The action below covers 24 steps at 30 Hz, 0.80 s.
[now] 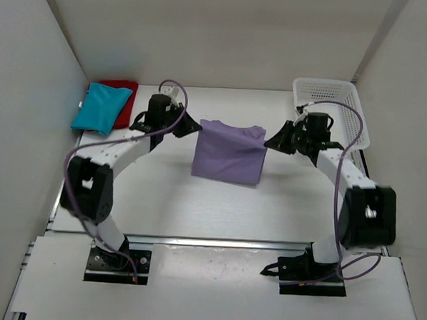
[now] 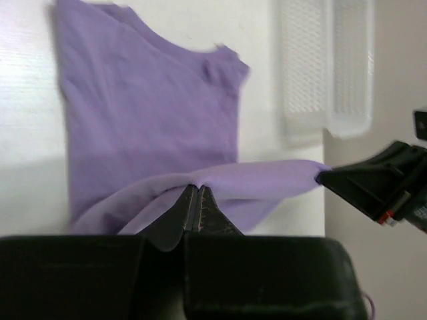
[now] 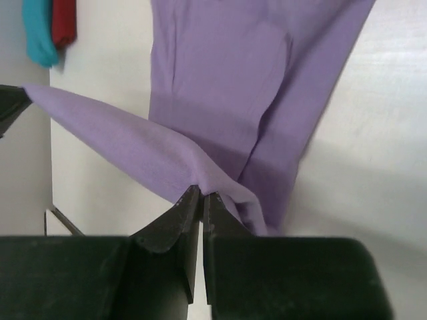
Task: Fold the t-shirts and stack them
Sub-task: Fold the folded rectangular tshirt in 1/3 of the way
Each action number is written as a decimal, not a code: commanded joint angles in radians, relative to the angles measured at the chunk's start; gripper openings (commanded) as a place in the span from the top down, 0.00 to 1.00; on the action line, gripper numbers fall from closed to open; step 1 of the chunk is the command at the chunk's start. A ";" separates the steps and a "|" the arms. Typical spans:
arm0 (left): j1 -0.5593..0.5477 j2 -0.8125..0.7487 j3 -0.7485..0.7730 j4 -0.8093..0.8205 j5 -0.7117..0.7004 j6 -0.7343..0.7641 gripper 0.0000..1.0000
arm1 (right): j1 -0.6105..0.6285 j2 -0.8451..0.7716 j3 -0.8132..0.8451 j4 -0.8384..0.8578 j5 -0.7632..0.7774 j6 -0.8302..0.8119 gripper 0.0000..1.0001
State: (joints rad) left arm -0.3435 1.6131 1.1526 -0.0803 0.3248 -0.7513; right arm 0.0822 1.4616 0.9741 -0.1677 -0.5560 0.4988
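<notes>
A pale lavender t-shirt [image 1: 228, 152] hangs between my two grippers above the middle of the table, its other end resting on the tabletop. My left gripper [image 1: 197, 127] is shut on the shirt's bottom left corner [image 2: 193, 181]. Opposite it, my right gripper [image 1: 268, 141] is shut on the bottom right corner [image 3: 203, 183]. The cloth's bottom hem is stretched taut between them. A folded teal-blue t-shirt [image 1: 101, 107] lies on a folded red t-shirt [image 1: 124, 91] in the back left corner, also showing in the right wrist view as teal [image 3: 39, 33] and red [image 3: 65, 23].
A white mesh basket [image 1: 329, 109] stands at the back right, close behind my right arm, and shows in the left wrist view too [image 2: 327, 67]. White walls close in the table on the left, back and right.
</notes>
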 commanded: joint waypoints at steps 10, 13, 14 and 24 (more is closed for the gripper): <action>0.129 0.444 0.411 0.066 -0.004 -0.114 0.68 | -0.049 0.562 0.578 0.007 -0.015 0.006 0.73; 0.124 0.374 0.346 0.152 -0.023 -0.128 0.58 | -0.032 0.528 0.594 0.025 -0.004 -0.006 0.57; 0.118 0.351 0.334 0.162 -0.038 -0.105 0.59 | -0.022 0.502 0.580 0.025 0.028 -0.025 0.54; 0.069 0.285 -0.017 0.290 -0.014 -0.057 0.47 | 0.134 0.145 -0.079 0.388 0.082 0.046 0.90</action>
State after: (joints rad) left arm -0.2932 1.9347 1.2724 0.1307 0.2913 -0.8185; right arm 0.1768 1.7119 1.0492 0.0357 -0.4969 0.5095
